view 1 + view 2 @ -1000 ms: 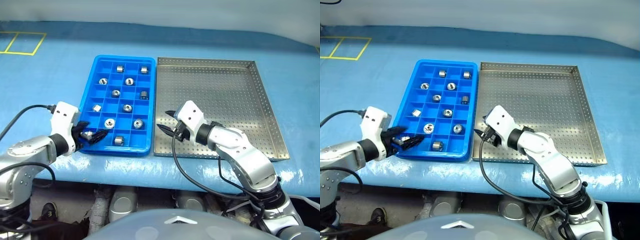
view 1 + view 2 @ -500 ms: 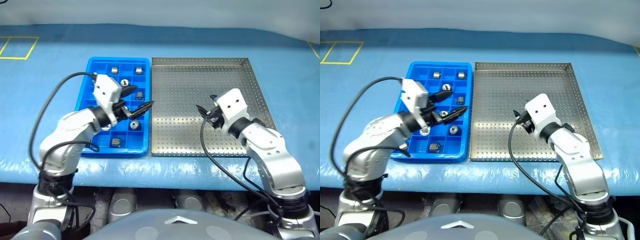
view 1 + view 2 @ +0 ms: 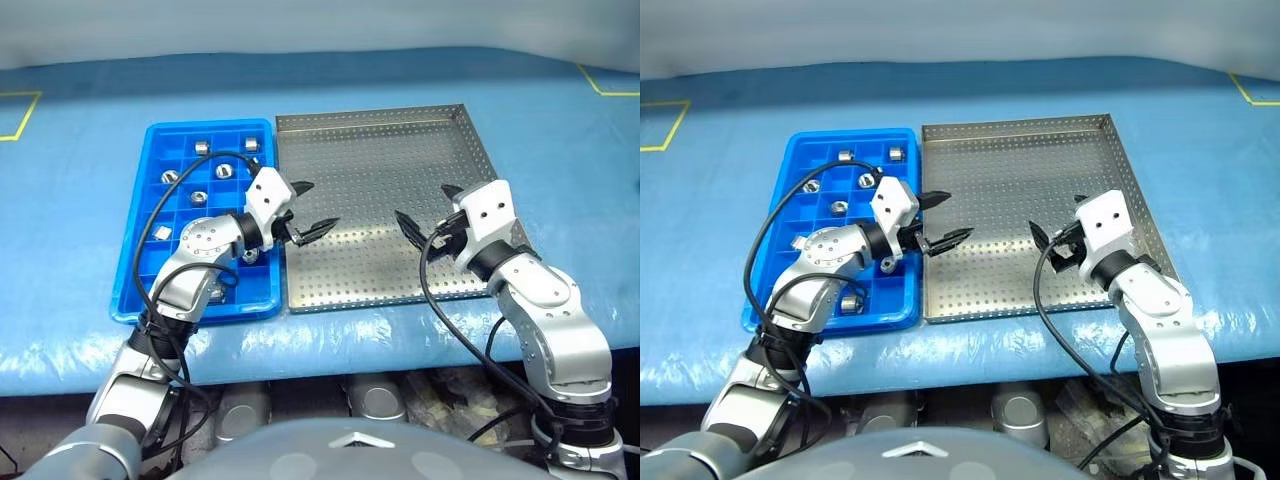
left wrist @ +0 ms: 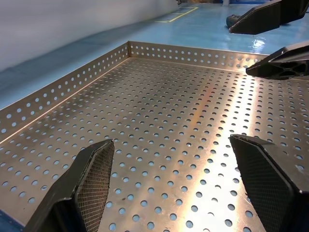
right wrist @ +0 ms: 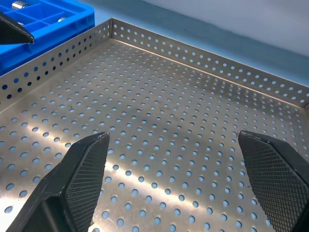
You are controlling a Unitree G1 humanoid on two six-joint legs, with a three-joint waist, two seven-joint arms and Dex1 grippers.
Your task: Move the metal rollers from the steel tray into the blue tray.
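The steel tray [image 3: 375,150] lies right of the blue tray [image 3: 133,285] on the blue-covered table. Several metal rollers [image 3: 223,171] sit in the blue tray's compartments, one to a square. My left gripper [image 3: 315,205] hangs open just over the steel tray's left side, pointing right, nothing between its fingers [image 4: 94,166]. My right gripper [image 3: 425,207] is open over the tray's right part and faces the left one. The perforated floor [image 5: 159,96] under both grippers shows nothing lying on it. In the left wrist view the right gripper [image 4: 270,41] appears across the tray.
Blue sheeting [image 3: 80,130] covers the table, with yellow tape marks at the far left [image 3: 18,115] and far right [image 3: 605,85]. Black cables [image 3: 185,185] loop from each wrist, the left one over the blue tray. The table's front edge [image 3: 330,345] runs just below both trays.
My left gripper has swung from the blue tray's near corner rightward to the steel tray's left side. The right gripper has moved right across the steel tray and opened wide. The view has shifted too.
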